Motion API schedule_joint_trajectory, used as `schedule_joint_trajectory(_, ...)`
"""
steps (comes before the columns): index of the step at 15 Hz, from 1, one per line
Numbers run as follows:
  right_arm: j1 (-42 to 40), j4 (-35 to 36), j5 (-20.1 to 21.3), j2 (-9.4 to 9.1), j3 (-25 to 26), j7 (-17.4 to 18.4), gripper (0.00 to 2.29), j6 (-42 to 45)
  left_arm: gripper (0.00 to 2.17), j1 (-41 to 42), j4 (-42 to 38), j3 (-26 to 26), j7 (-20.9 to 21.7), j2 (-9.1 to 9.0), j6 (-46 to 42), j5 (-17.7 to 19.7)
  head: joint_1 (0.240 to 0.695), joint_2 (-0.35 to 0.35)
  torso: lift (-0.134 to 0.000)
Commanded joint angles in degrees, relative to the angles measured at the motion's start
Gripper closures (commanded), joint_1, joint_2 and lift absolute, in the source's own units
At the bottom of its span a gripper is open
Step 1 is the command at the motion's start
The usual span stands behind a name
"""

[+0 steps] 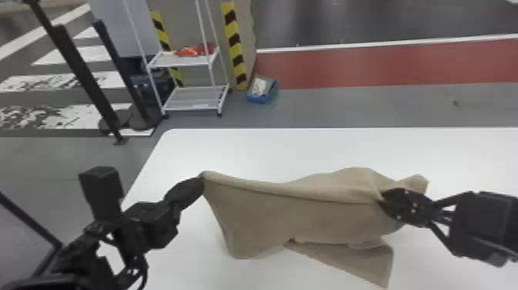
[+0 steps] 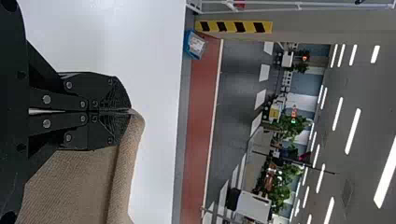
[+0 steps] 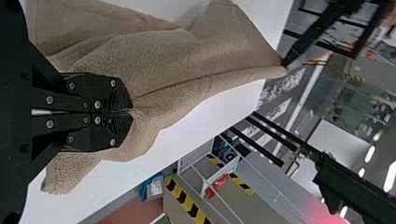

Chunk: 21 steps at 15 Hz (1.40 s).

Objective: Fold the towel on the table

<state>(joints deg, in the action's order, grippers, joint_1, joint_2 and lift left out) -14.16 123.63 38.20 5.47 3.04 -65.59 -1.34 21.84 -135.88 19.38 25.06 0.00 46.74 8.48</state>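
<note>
The tan towel (image 1: 262, 216) hangs stretched between both grippers over the white table, with a loose flap lower right. My left gripper (image 1: 201, 179) is shut on its upper left corner; in the left wrist view the left gripper (image 2: 130, 111) pinches the edge of the towel (image 2: 126, 158). At the right, my right gripper (image 1: 382, 197) holds the top edge, a fold bunched behind it. In the right wrist view the right gripper (image 3: 132, 111) is shut on the towel (image 3: 187, 60), which stretches away toward the other arm. The towel's underside is hidden.
The white table (image 1: 269, 150) spans the work area, its far edge beyond the towel. On the floor behind stand a white shelf rack (image 1: 194, 98), a blue bin (image 1: 262, 90) and dark posts (image 1: 86, 79) to the left.
</note>
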Motion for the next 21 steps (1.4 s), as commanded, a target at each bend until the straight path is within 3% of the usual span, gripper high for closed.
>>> schedule_joint_trajectory(1,4.0,-1.1,7.0,0.68,-0.6,0.1,2.02,1.4,2.15,-3.8,-0.3,0.4,0.2,-0.15,4.9,-1.0,0.695,0.213,-0.124)
schedule_joint_trajectory(5,7.5,-6.0,11.5,0.59,-0.7,1.1,1.93,0.7,2.15,-8.4,0.4,0.0,1.7,-0.15,10.7,-3.8,0.695,0.179,-0.124)
schedule_joint_trajectory(6,7.6,-7.2,10.9,0.41,-1.1,1.3,1.34,-1.1,2.15,-8.6,1.4,-0.5,1.7,-0.15,10.9,-4.5,0.695,0.173,-0.124)
schedule_joint_trajectory(7,7.6,-7.9,10.0,0.06,-1.4,2.0,0.44,-2.7,2.15,-8.6,2.1,-0.9,1.7,-0.15,10.7,-4.5,0.695,0.165,-0.124)
schedule_joint_trajectory(8,7.6,-8.4,10.0,-0.11,-1.6,4.0,0.0,-5.5,2.15,-8.5,2.7,-1.5,1.7,-0.15,10.9,-5.1,0.695,0.158,-0.124)
schedule_joint_trajectory(11,5.0,-4.7,7.4,-0.2,-1.5,4.7,0.04,-11.3,2.15,-8.5,3.3,-2.5,1.6,-0.15,10.7,-6.0,0.695,0.142,-0.124)
schedule_joint_trajectory(13,0.7,0.3,2.1,-0.2,-0.2,3.3,0.08,-16.0,2.15,-8.4,3.3,-2.6,1.6,-0.15,10.7,-6.0,0.695,0.133,-0.124)
schedule_joint_trajectory(15,-4.2,3.1,1.3,-0.11,0.4,1.7,0.16,-16.6,2.15,-8.4,3.3,-2.5,1.6,-0.15,10.9,-6.1,0.695,0.135,-0.124)
schedule_joint_trajectory(20,-4.4,-4.0,1.3,-0.2,-0.8,2.3,0.32,-17.1,2.15,-8.4,4.0,-3.5,1.7,-0.15,10.7,-7.1,0.695,0.138,-0.124)
schedule_joint_trajectory(21,-3.6,-5.9,1.2,-0.2,-1.1,2.4,0.44,-17.1,2.15,-8.3,4.0,-3.5,1.7,-0.15,10.7,-7.1,0.695,0.137,-0.124)
